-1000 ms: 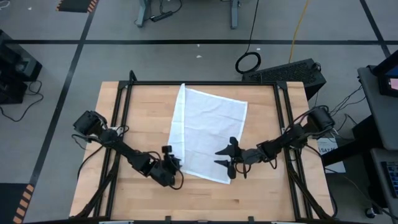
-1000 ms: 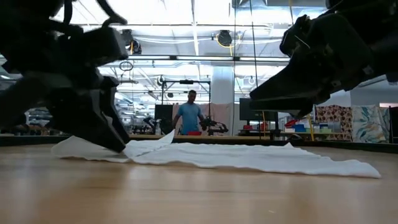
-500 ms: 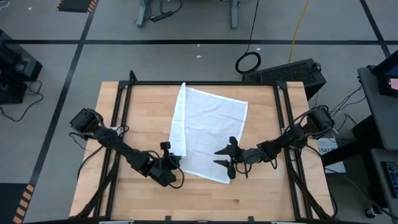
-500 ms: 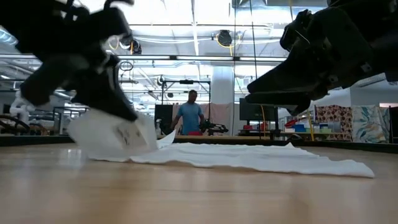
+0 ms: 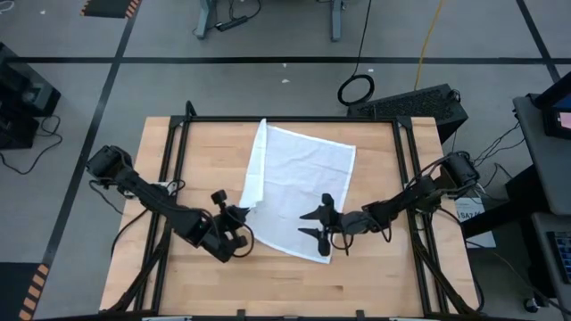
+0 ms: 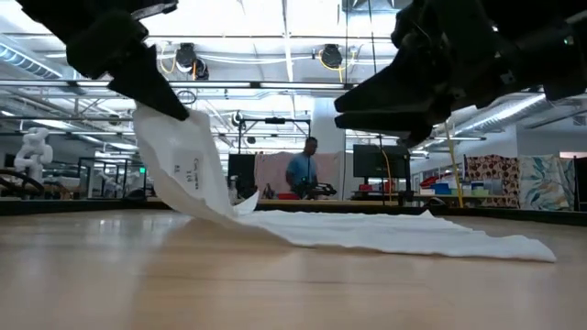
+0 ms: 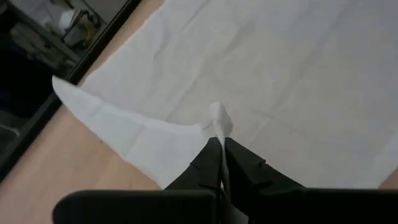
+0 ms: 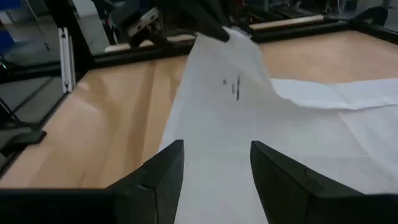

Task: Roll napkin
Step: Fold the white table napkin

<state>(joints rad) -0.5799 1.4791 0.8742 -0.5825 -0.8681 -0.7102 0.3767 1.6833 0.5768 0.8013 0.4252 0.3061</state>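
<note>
The white napkin (image 5: 299,187) lies spread on the wooden table, with a narrow strip folded over along its left edge (image 5: 256,160). My left gripper (image 5: 243,214) is shut on the napkin's near left corner and holds it up off the wood (image 6: 174,108). From there the cloth (image 6: 197,174) slopes down to the part that lies flat. My right gripper (image 5: 314,227) hovers open over the napkin's near right part, touching nothing; its fingers (image 8: 165,168) stand wide apart above the cloth. My left gripper pinches the napkin's near left corner (image 7: 217,121) between its two shut fingers, coming from the table's left and slanting downward. A small tuft of cloth bunches just past the fingertips. The corner is lifted clear, and the cloth hangs in a loose curve from it down to the table.
Black metal rails (image 5: 178,178) run along the table's left, right and far sides. Bare wood (image 5: 285,285) lies between the napkin and the near edge. A person (image 6: 303,170) stands far off in the room beyond the table.
My left gripper has risen from the table and drawn back a little toward the left, with the napkin's near left corner in its fingers. That corner has lifted clear and the cloth below it hangs in a slack curve; the remainder stays flat. My right gripper has shifted slightly toward the left.
</note>
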